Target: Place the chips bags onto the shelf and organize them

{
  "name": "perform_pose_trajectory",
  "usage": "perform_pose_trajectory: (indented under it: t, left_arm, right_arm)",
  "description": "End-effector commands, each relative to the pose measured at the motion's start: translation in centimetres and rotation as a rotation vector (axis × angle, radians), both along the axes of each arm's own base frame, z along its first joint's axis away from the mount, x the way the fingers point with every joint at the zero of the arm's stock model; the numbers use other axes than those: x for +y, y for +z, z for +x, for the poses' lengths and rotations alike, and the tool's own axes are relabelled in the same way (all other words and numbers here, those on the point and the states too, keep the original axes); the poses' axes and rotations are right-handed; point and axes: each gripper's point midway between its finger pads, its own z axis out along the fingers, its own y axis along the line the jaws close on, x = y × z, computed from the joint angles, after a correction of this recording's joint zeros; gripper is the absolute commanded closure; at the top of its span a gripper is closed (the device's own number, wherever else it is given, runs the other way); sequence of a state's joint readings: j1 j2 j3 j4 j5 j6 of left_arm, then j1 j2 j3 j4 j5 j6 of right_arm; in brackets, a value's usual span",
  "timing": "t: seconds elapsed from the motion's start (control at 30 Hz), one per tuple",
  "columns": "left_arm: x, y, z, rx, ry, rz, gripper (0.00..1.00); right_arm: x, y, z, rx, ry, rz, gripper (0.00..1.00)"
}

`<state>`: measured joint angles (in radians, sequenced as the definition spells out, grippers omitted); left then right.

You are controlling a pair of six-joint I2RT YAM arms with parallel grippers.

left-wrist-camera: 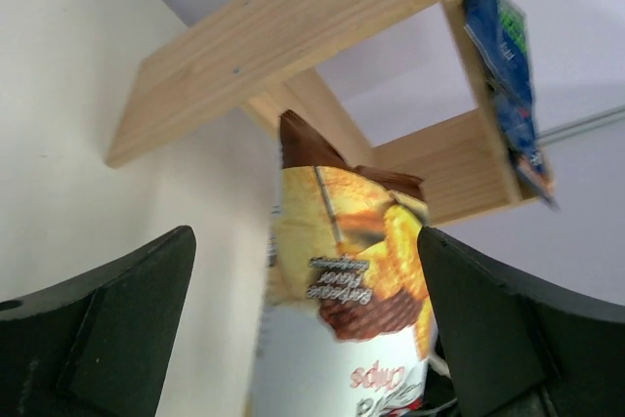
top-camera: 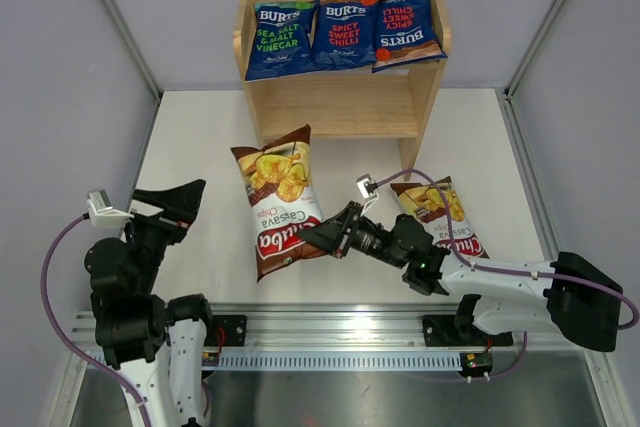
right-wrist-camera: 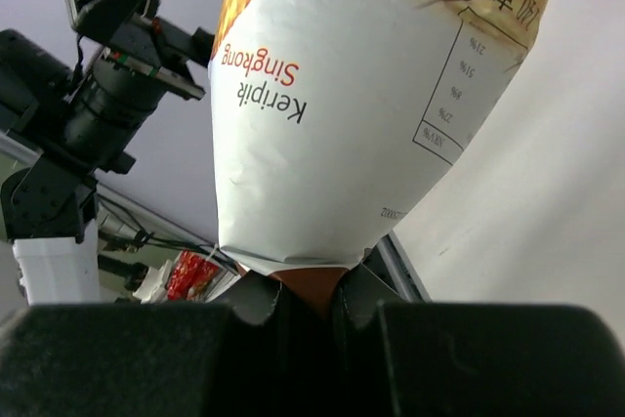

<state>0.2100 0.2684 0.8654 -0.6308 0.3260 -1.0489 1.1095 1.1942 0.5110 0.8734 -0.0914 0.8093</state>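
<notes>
Right gripper [right-wrist-camera: 308,305] clenched on end seam of glossy brown-and-white Chuba chips bag [top-camera: 280,202], short of light wooden two-tier shelf [top-camera: 330,107]. Left gripper [top-camera: 182,205] spread, empty. We judge: narrow seam grip, bag may twist, slip.

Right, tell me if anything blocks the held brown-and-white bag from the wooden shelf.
Nothing visible lies between the brown-and-white Chuba bag, pinched in the right gripper, and the light wooden shelf. Three blue Burts bags occupy its top tier.
</notes>
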Motion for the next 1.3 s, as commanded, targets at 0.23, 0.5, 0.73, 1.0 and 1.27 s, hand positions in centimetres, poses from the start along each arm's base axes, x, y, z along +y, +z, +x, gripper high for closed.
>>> perform_pose_trajectory:
  t: [0.23, 0.5, 0.73, 1.0, 1.27]
  left_arm:
    - [-1.0, -3.0, 1.0, 0.016, -0.204, 0.446, 0.01]
    - [-1.0, -5.0, 1.0, -0.017, -0.224, 0.543, 0.01]
    - [-0.9, -6.3, 1.2, 0.001, -0.231, 0.599, 0.01]
    - [-1.2, -6.3, 0.4, -0.042, -0.235, 0.633, 0.01]
    - [-1.7, -6.2, 0.2, -0.057, -0.258, 0.630, 0.01]
  right_arm:
    - [-5.4, 5.3, 7.0, 0.030, -0.211, 0.147, 0.89]
    - [-6.0, 7.4, 13.5, 0.045, -0.245, 0.141, 0.88]
    - [-4.7, 7.4, 18.6, 0.083, -0.271, 0.112, 0.87]
    - [-3.8, 7.4, 23.1, 0.116, -0.271, 0.101, 0.86]
    - [-1.9, 6.1, 26.5, 0.159, -0.248, 0.073, 0.82]
